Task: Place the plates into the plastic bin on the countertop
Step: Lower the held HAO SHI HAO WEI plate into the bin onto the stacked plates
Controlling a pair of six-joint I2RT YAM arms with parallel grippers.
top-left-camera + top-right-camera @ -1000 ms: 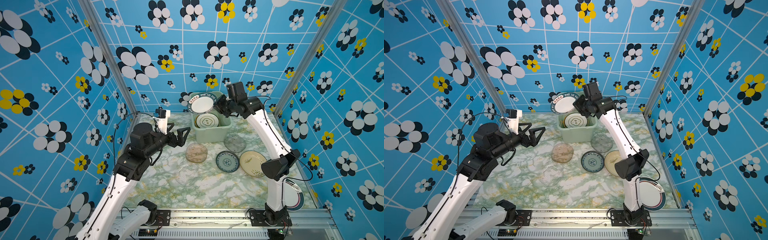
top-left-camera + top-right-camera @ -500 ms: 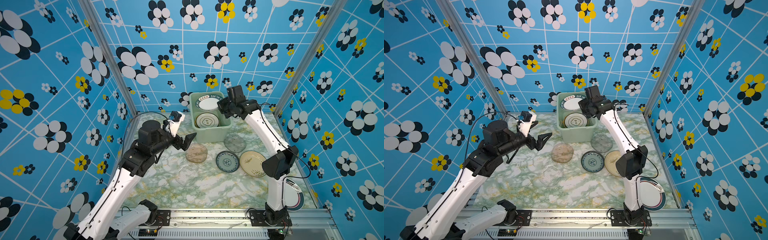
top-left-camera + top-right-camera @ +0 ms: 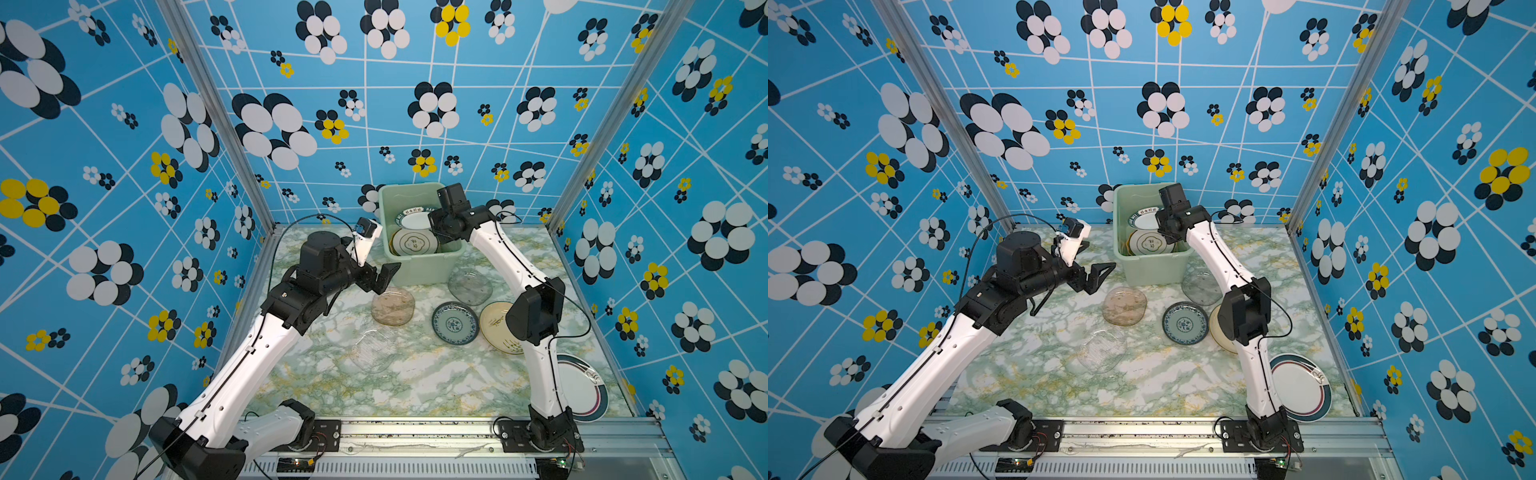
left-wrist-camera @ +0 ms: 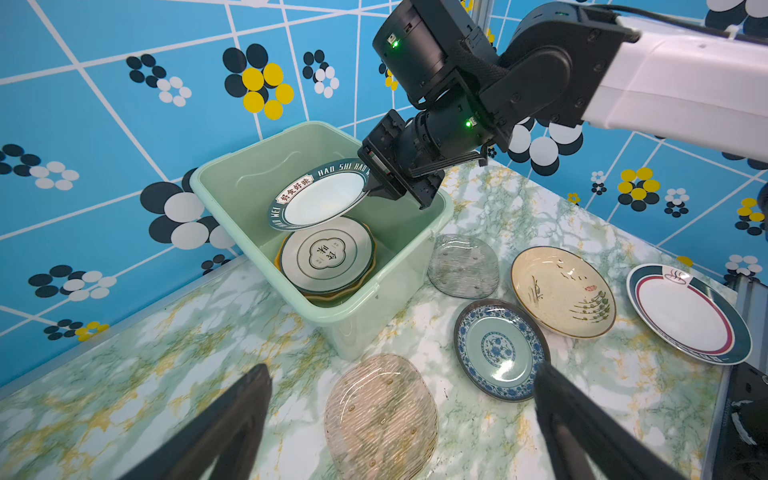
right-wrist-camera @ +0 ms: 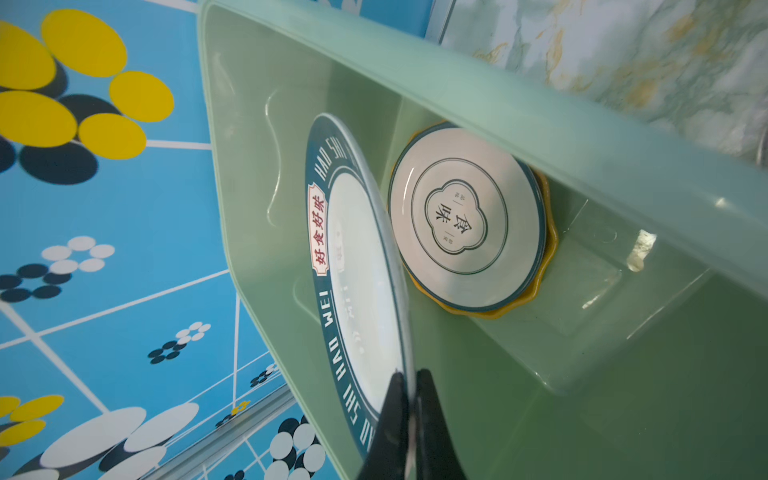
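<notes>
My right gripper point(image 5: 409, 376) is shut on the rim of a white dark-rimmed lettered plate point(image 5: 357, 257), held tilted inside the mint plastic bin point(image 3: 419, 266). Under it a white emblem plate point(image 4: 328, 255) lies on a yellow scalloped plate point(image 5: 544, 266). My left gripper point(image 3: 380, 280) hangs open and empty above a brown glass plate point(image 4: 380, 415). On the countertop point(image 3: 415, 382) also lie a clear plate point(image 3: 372, 351), a grey glass plate point(image 3: 469, 286), a blue-patterned plate point(image 3: 455, 323), a cream plate point(image 4: 561, 291) and a white red-ringed plate point(image 3: 582, 388).
Blue flowered walls point(image 3: 124, 208) close in the left, back and right. A metal rail point(image 3: 415, 436) with both arm bases runs along the front edge. The right arm's elbow point(image 3: 536, 311) hangs over part of the cream plate.
The left arm swung right and down until its open jaws hang over the brown glass plate. The right gripper lowered the lettered plate deeper into the bin.
</notes>
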